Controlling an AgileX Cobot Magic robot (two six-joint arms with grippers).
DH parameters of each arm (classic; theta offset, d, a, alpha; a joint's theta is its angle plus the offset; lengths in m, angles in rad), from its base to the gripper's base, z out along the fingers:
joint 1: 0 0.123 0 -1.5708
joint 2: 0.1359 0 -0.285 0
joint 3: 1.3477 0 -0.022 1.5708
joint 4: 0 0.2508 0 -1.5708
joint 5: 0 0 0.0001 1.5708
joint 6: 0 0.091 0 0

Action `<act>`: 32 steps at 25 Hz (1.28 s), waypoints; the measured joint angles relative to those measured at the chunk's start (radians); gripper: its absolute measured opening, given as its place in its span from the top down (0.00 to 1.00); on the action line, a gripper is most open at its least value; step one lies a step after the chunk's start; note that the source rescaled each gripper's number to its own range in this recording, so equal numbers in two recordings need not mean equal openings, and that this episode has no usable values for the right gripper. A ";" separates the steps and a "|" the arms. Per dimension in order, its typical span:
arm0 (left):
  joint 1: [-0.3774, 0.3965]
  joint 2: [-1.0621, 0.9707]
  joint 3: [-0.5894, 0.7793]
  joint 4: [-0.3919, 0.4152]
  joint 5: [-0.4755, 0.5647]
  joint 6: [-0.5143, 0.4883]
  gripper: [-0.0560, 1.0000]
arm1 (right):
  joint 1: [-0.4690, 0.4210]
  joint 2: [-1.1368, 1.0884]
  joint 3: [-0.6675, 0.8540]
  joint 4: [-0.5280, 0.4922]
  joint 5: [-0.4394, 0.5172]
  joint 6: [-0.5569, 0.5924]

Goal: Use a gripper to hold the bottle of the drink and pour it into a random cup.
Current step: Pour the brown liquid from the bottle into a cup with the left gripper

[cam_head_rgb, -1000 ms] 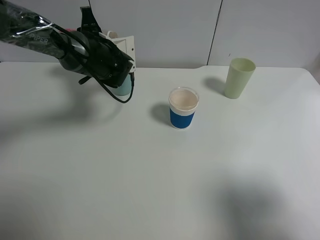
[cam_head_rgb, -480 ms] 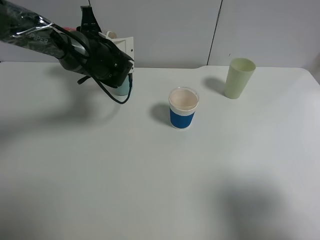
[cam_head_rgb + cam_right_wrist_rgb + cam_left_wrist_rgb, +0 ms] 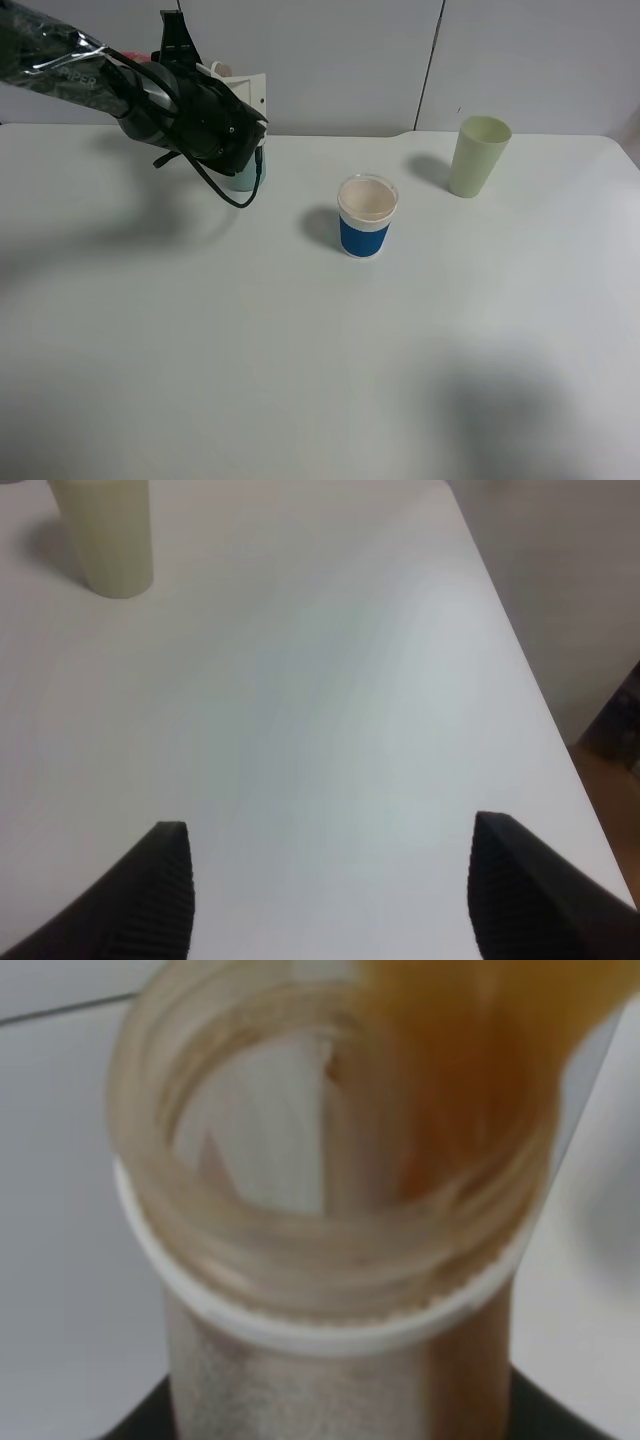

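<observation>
My left gripper (image 3: 226, 104) hangs over the table's far left and is shut on the bottle (image 3: 330, 1260). Up close in the left wrist view, the bottle's wide clear neck fills the picture. The brown drink (image 3: 470, 1070) lies along one inner wall near the mouth. The teal cup (image 3: 245, 180) stands just beneath and behind this gripper, and only its lower edge shows. Whether liquid is falling into it is hidden. In the right wrist view my right gripper (image 3: 335, 900) is open and empty above bare table.
A white cup with a blue band (image 3: 366, 216) stands mid-table. A taller pale yellow-green cup (image 3: 478, 155) stands at the far right, seen also in the right wrist view as the pale cup (image 3: 103, 535). The table's right edge (image 3: 520, 670) runs close by.
The left arm with the bottle has stayed in place over the teal cup. The right gripper's earlier state is not shown.
</observation>
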 joint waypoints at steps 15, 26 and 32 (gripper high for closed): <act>0.000 0.000 0.000 0.000 0.007 0.021 0.94 | 0.000 0.000 0.000 0.000 0.000 0.000; 0.000 0.000 -0.002 0.001 0.012 0.060 0.94 | 0.000 0.000 0.000 0.000 0.000 0.000; 0.000 0.000 -0.002 0.001 0.018 0.073 0.94 | 0.000 0.000 0.000 -0.001 0.000 0.000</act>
